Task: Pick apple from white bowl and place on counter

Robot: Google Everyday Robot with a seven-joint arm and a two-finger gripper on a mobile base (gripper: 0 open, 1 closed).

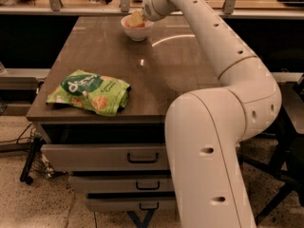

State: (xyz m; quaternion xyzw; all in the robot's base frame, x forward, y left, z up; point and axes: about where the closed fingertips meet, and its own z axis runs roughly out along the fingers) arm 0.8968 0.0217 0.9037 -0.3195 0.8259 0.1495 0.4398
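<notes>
Step in hand: the pick, at the grasp stage. Nothing is lifted yet; the placing is not begun.

- Arm reaches across the tabletop to its 12 o'clock end.
- Bowl stands there, near the far edge, upright.
- Apple sits inside the bowl; only a little of its red shows above the rim.
- Pincer is right over the bowl mouth, coming in from about 1 o'clock of the bowl. It is at or against the top of the apple. Contact is likely, not certain.
- Pincer state: cannot tell whether it is spread or already pinching the apple; the wrist hides that part.
- Green bag lies flat at about 8 o'clock on the tabletop, well apart from the bowl. Not involved.

Next move, as I judge it: make sure of a firm hold across the apple, then lift straight up so the bowl does not tip or drag along. Bare tabletop towards 6 o'clock of the bowl looks a fair spot to set it down.
</notes>
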